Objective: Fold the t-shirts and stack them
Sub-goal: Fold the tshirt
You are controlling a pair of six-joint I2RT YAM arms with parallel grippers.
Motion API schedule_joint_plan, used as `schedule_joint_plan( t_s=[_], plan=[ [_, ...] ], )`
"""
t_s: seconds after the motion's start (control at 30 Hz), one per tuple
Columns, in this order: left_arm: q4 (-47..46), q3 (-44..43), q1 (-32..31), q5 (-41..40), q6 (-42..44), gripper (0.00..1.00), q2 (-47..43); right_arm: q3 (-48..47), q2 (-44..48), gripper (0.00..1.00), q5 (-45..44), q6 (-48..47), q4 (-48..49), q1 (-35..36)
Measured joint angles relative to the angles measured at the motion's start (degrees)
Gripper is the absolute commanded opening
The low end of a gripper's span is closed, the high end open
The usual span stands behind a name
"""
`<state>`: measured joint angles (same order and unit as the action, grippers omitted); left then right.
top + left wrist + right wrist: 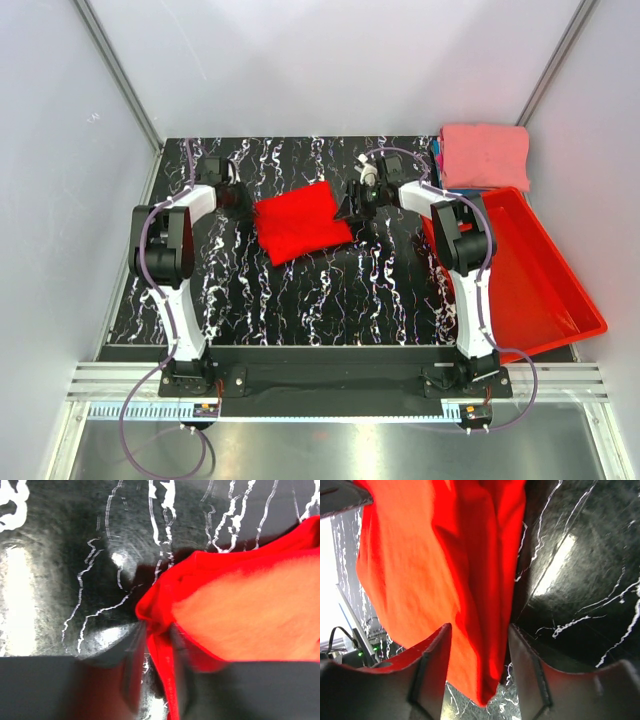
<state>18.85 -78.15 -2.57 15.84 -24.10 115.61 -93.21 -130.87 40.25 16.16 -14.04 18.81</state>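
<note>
The bright red t-shirt (300, 222) lies folded on the black marbled table (330, 290), between the two grippers. My left gripper (243, 200) is at its left edge. In the left wrist view the left gripper (159, 642) pinches a bunched corner and hem of the red t-shirt (240, 615), and the view is blurred. My right gripper (352, 205) is at the shirt's right edge. In the right wrist view the right gripper (480, 650) is open, with the edge of the red t-shirt (430, 570) lying loose between the jaws. A folded salmon-pink t-shirt (485, 155) rests on blue cloth (440, 160) at the back right.
A rigid red plastic bin (540, 280) stands at the table's right side, next to the right arm. Grey walls close in the back and both sides. The arm bases sit on a rail at the near edge.
</note>
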Motion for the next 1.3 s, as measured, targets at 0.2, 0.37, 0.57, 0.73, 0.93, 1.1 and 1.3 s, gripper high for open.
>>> schedule_joint_plan(
  t_s=[0.2,0.37,0.57,0.73,0.93,1.1,1.3],
  plan=[
    [1.25,-2.75,1.18,0.7,-0.35,0.2,2.1,8.48,3.89,0.48,0.35,3.02,5.64,1.22],
    [2.99,-4.7,1.99,2.36,0.42,0.52,2.45,17.03,8.9,0.55,-0.81,7.23,9.31,4.68],
    [12.15,-4.81,1.49,-5.35,1.44,0.54,-3.78,17.29,11.26,0.63,-5.14,8.96,6.1,7.3],
    [13.64,1.73,-0.33,-8.55,1.64,0.53,-18.25,11.23,10.88,0.66,-6.82,8.66,1.92,5.51],
    [11.39,13.55,-0.85,-6.05,1.53,0.54,-25.77,0.85,7.67,0.63,-5.62,6.19,-1.73,2.23],
    [10.43,18.71,-0.74,-3.39,1.05,0.54,-20.76,-6.88,2.54,0.61,-2.6,3.06,-4.59,0.72],
    [7.19,19.3,-0.74,-0.63,0.44,0.53,-18.6,-10.71,-2.14,0.64,-0.02,1.14,-6.4,0.92]
  ],
)
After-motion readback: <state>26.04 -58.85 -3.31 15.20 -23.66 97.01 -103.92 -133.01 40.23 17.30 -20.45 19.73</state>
